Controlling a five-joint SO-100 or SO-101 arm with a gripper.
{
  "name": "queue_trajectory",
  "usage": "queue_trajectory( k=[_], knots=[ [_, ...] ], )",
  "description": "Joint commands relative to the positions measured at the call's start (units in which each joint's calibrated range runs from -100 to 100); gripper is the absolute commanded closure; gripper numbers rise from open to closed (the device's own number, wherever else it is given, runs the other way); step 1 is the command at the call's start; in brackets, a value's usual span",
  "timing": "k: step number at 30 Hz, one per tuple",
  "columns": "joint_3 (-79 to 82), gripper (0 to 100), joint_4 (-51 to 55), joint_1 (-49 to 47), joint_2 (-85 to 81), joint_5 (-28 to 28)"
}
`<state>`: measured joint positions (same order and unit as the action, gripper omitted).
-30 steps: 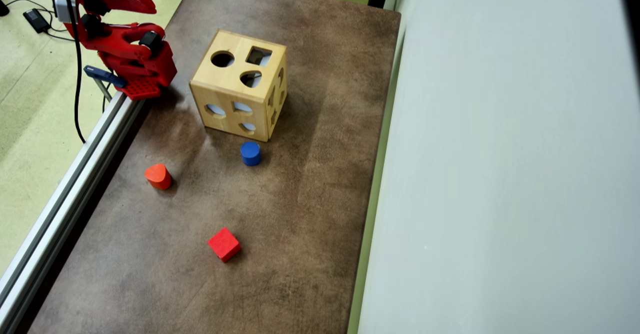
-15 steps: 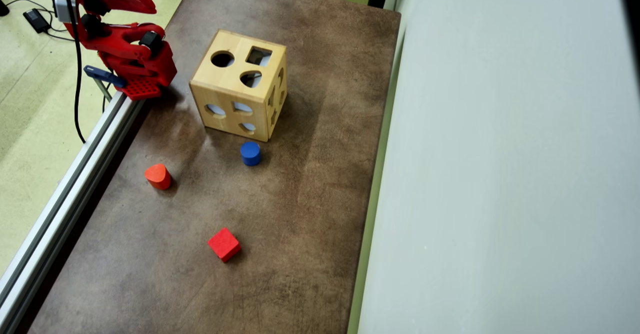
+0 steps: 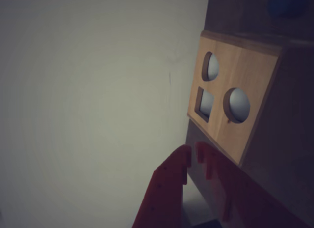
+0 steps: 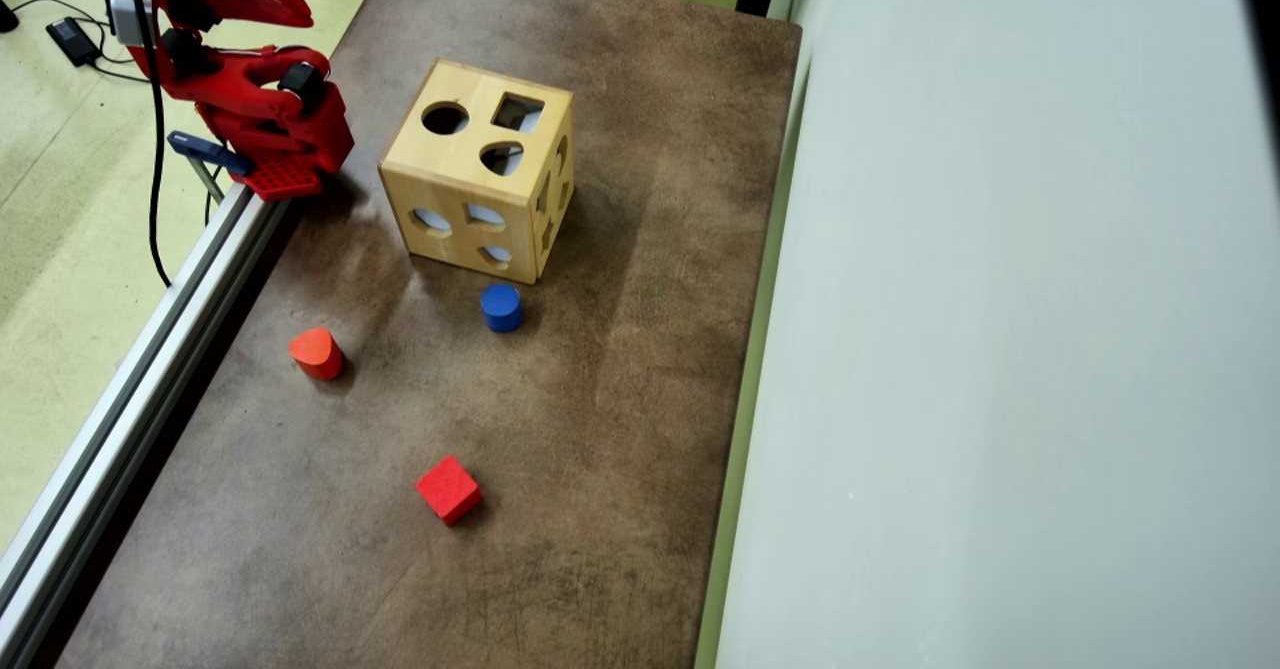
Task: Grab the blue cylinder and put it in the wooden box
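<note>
The blue cylinder (image 4: 500, 307) stands upright on the brown table, just in front of the wooden box (image 4: 455, 164). In the wrist view it is a dim blue blur (image 3: 287, 3) at the top edge, beyond the box (image 3: 255, 110). The box's top face has round, square and rounded cutouts. My red gripper (image 4: 296, 11) is folded back over the arm's base at the table's far left corner, well away from the cylinder. In the wrist view the gripper (image 3: 192, 155) points towards the box's near side, its fingertips almost touching with nothing between them.
An orange-red rounded block (image 4: 316, 353) and a red cube (image 4: 448, 489) lie on the table (image 4: 600, 399). An aluminium rail (image 4: 140, 379) runs along the table's left edge. A pale wall (image 4: 1000, 349) bounds the right side. A black cable (image 4: 155, 149) hangs by the arm.
</note>
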<state>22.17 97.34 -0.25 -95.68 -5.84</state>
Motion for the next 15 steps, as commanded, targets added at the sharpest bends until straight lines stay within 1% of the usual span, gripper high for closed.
queue_trajectory(
  k=[1,5,10,12,15],
  knots=[
    [-0.8,98,0.7,0.3,4.0,0.2],
    [-1.3,98,0.6,0.3,12.4,0.2],
    [-8.3,98,0.6,0.5,28.7,0.2],
    [-12.1,98,0.6,2.3,36.3,0.2],
    [-17.1,98,0.6,8.4,46.9,0.0]
  ],
)
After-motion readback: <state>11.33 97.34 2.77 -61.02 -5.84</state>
